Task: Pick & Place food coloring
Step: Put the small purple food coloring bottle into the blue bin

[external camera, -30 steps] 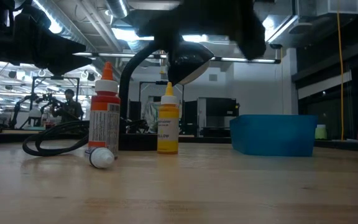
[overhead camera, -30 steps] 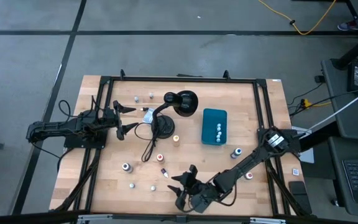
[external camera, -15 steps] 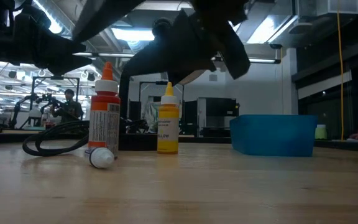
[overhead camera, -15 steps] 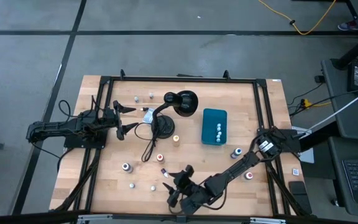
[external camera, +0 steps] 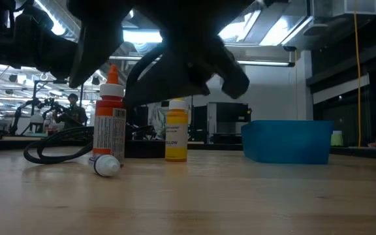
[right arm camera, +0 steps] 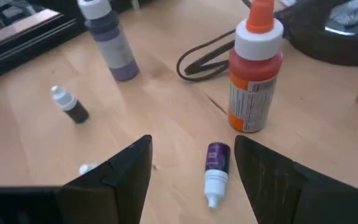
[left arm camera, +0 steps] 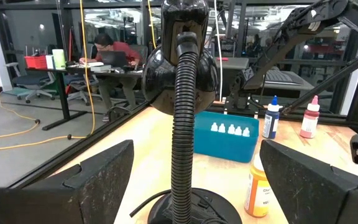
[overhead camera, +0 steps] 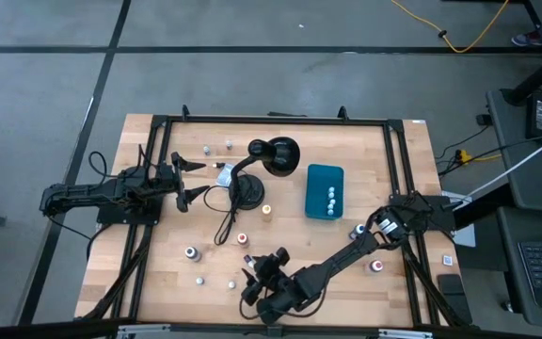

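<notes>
A small purple food coloring bottle (right arm camera: 215,165) lies on its side on the table, its white cap toward the near edge. My right gripper (right arm camera: 192,149) is open and slants down over it, one finger on either side, without touching it; in the high view it is at the table's near middle (overhead camera: 257,275). An orange-capped bottle (right arm camera: 253,74) stands upright just beyond, and a yellow one (external camera: 175,134) farther back. My left gripper (overhead camera: 191,179) waits open at the table's left, pointing level at the lamp.
A black desk lamp (overhead camera: 269,158) and its cable lie mid-table. A teal box (overhead camera: 325,190) right of it holds several white-capped bottles. An upright purple bottle (right arm camera: 110,40), a small dark bottle lying flat (right arm camera: 70,104), and blue (overhead camera: 356,231) and red (overhead camera: 376,266) bottles stand around.
My right gripper has moved toward the table's left edge and a little down, tipping its fingers more steeply, and now stands over the small purple bottle. The bottles have not moved.
</notes>
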